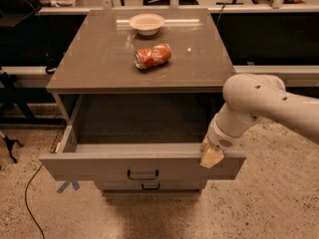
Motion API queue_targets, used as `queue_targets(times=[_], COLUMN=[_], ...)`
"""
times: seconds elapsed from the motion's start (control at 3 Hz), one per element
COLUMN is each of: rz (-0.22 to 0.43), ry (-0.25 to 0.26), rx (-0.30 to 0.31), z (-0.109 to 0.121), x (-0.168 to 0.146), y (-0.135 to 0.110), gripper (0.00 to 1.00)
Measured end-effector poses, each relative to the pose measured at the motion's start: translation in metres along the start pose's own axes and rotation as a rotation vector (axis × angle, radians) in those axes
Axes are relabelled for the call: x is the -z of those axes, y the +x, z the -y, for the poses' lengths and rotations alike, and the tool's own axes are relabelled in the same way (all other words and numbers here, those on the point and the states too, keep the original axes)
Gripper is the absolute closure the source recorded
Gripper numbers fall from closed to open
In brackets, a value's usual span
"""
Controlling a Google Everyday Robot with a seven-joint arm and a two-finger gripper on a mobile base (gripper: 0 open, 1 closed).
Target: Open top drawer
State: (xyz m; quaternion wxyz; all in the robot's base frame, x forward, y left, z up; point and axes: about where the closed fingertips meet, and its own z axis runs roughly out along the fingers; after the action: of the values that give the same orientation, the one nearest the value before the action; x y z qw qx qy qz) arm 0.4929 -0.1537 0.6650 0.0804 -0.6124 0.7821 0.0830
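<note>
At lower right, the gripper (212, 156) is sitting at the right end of the top drawer (89, 167), whose long front is stretching leftward; open or closed, I cannot tell.

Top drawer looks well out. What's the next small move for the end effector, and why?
Probably keep the end effector pulling the top drawer out: it sits at the front's right end, and the drawer's box already shows well past the cabinet top.
</note>
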Motion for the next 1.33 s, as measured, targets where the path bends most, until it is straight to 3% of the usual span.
queue_targets(times=[0.67, 1.0, 1.33], rz=[0.058, 0.058, 0.057], ry=[-0.001, -0.001, -0.001], rx=[-0.067, -0.067, -0.066], z=[-0.043, -0.043, -0.044], x=[0.000, 0.000, 0.000], y=[0.022, 0.022, 0.022], gripper=[1.00, 1.00, 0.81])
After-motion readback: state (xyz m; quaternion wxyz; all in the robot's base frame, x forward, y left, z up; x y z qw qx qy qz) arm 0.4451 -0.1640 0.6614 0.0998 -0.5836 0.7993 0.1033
